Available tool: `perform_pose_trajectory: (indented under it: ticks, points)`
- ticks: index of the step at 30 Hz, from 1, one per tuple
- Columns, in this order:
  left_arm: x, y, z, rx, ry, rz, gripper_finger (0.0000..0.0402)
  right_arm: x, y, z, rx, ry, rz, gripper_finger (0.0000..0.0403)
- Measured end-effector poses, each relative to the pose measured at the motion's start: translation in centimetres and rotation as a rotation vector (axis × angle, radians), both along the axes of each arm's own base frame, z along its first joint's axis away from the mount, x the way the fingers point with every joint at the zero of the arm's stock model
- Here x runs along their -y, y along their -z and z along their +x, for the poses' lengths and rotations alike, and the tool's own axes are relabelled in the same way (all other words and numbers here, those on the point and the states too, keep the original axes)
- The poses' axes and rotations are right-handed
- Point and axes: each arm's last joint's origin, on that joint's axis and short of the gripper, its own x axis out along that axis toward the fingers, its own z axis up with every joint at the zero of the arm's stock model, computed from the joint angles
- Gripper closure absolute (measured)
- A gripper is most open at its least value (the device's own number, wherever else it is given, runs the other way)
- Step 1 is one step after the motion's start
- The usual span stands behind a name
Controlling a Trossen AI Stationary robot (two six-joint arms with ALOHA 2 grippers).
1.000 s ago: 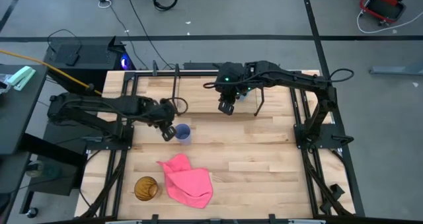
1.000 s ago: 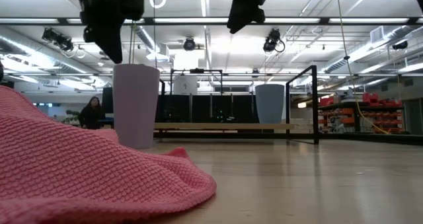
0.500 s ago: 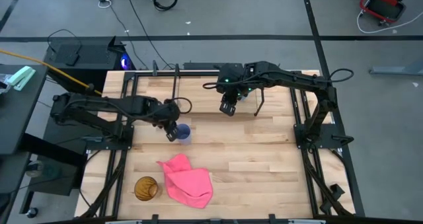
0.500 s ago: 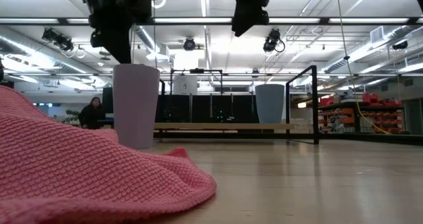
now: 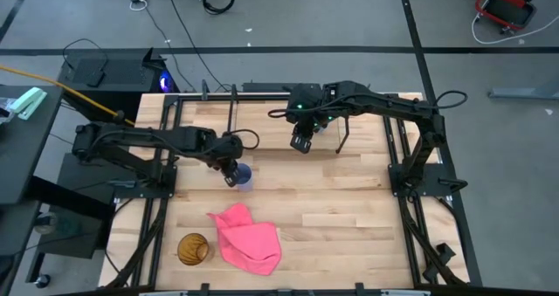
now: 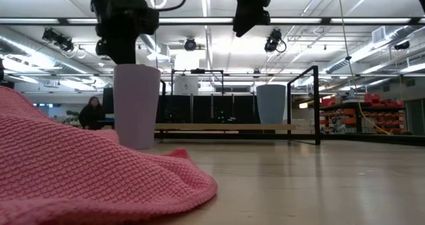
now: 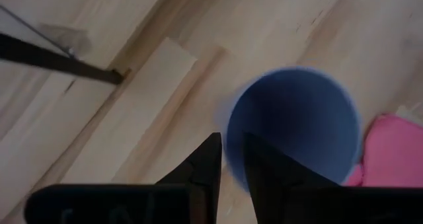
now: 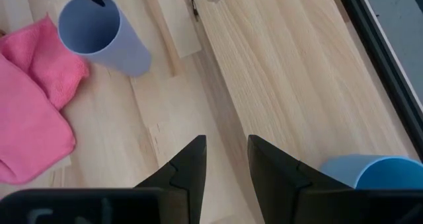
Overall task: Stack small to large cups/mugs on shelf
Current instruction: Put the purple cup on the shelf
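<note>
Left gripper (image 5: 230, 175) hangs over the near rim of the tall lavender handleless cup (image 5: 242, 176), fingers (image 7: 205, 168) narrowly parted, holding nothing. That cup stands on the pale wooden table (image 5: 349, 209), just in front of the low black-legged shelf (image 6: 222, 127), beside a crumpled pink knitted cloth (image 5: 247, 238). I'd judge it should straddle the wall, 1 finger inside, before closing (a squeeze on the lip alone could tip it). Right gripper (image 5: 301, 143) waits, partly open and empty, near the small blue cup (image 6: 271, 104) by the shelf. An amber-brown translucent cup (image 5: 193, 248) sits well apart. No readable labels anywhere.
</note>
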Motion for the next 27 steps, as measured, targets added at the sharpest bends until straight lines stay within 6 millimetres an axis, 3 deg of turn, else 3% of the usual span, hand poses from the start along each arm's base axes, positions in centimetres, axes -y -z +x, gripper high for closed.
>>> perform_pose_trajectory:
  ticks: [12,27]
  points:
    - [-0.4,1.6,0.8,-0.082,-0.004,-0.01,0.0331,0.0,0.0,0.0,-0.003,0.0,0.0,0.0284]
    - [-0.4,0.8,1.2,-0.045,0.003,-0.023,0.0392,-0.1,0.2,-0.4,-0.042,-0.001,0.007,0.0284]
